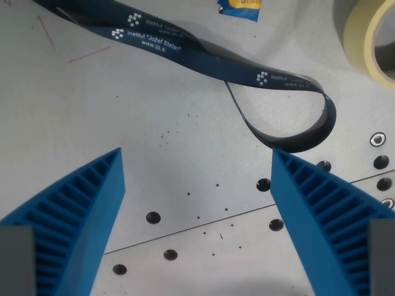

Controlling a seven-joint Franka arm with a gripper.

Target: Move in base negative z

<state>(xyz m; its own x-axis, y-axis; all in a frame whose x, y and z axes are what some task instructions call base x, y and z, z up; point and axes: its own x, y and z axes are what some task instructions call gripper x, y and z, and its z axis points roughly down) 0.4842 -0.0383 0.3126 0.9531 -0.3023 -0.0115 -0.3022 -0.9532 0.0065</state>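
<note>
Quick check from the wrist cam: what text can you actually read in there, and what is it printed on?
"Institut "Jožef Stefan"" on the dark blue lanyard, printed twice near the top.
"www.ijs.si" under it, same lanyard.
"Institut "Jo..." again near the lanyard's loop, the rest folded away and blurred.
Yellow lettering on the blue wrapper at the top edge: cut off, unreadable.

Even, bright, diffuse light falls on the pale grey perforated metal table [123, 123]. The dark blue printed lanyard strap [290, 105] ahead of the tool casts a soft, faint shadow inside its loop. The lanyard's print is slightly soft; no harsh glare.
</note>
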